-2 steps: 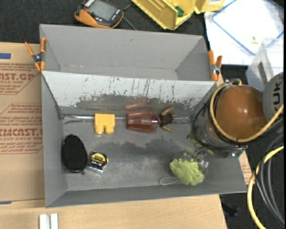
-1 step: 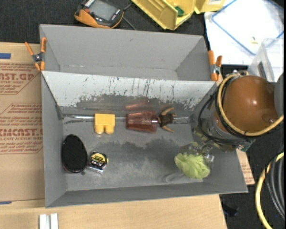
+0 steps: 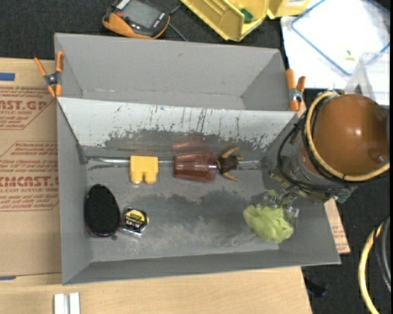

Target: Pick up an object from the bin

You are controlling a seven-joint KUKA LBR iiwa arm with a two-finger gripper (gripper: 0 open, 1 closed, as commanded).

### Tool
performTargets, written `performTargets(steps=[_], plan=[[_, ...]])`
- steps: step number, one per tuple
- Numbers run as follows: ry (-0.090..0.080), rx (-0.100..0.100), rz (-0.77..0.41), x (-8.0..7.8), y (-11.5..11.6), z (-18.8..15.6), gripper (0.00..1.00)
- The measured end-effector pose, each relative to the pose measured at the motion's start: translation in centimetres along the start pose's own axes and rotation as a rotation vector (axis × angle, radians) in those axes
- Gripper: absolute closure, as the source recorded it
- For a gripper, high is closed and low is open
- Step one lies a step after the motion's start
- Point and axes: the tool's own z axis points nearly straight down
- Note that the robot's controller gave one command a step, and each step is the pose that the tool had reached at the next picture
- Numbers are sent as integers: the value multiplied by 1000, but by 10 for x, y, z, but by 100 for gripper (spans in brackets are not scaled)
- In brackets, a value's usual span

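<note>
Bin (image 3: 183,77) of grey sheet metal, seen from above, with sloping walls and a scuffed floor. Far left on the floor: black oval object (image 3: 99,210), lying flat. Touching or just beside its right side: small black-and-yellow tape measure (image 3: 134,220). Above and slightly right of these, near the foot of the back wall: yellow plastic block (image 3: 143,169), notched at its lower edge. Centre, along the same back edge: brown translucent bottle-shaped piece (image 3: 195,166) lying on its side, with a dark brown pronged piece (image 3: 228,163) at its right end; whether the two are joined cannot be told. Right front: pale green crumpled soft lump (image 3: 268,223), well apart from the other things. Gripper (image 3: 283,201) sits over the lump's upper right edge, at or just above its surface; whether it is open or closed, or has hold of the lump, cannot be told. Far right: robot arm with rounded orange-brown cover (image 3: 347,136), reaching in over the bin's right wall.
</note>
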Motion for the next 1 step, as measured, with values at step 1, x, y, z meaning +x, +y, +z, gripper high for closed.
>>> performTargets(steps=[1], plan=[[-1,1,1,-1,0,-10,100]])
